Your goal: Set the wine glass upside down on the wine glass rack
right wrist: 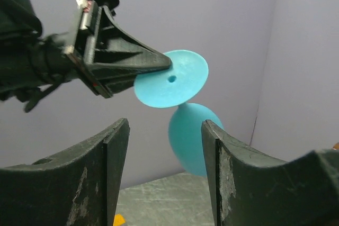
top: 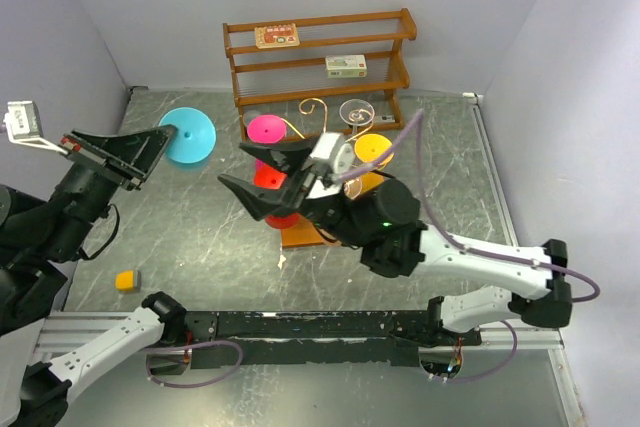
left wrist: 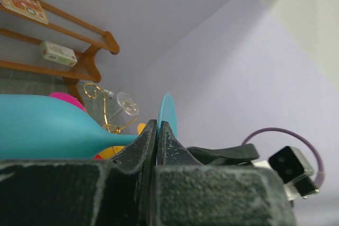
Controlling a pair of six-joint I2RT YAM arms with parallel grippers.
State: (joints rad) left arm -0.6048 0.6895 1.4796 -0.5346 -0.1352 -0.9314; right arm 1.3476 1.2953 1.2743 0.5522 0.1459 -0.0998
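Note:
A teal wine glass (top: 190, 136) hangs in the air at the left, upside down. My left gripper (top: 163, 135) is shut on the rim of its flat foot (left wrist: 168, 110); the bowl (left wrist: 42, 128) points away to the left in the left wrist view. My right gripper (top: 235, 165) is open and empty, facing the glass from the right, a short gap away. In the right wrist view the foot (right wrist: 170, 79) and bowl (right wrist: 192, 137) show between and beyond my open fingers (right wrist: 119, 146). The gold wire rack (top: 318, 109) stands mid-table on a wooden base (top: 300, 234).
The rack holds a pink glass (top: 266, 130), a yellow glass (top: 372, 148), a red glass (top: 268, 177) and a clear glass (top: 357, 111). A brown three-tier shelf (top: 320, 52) stands at the back wall. A small orange block (top: 127, 280) lies front left.

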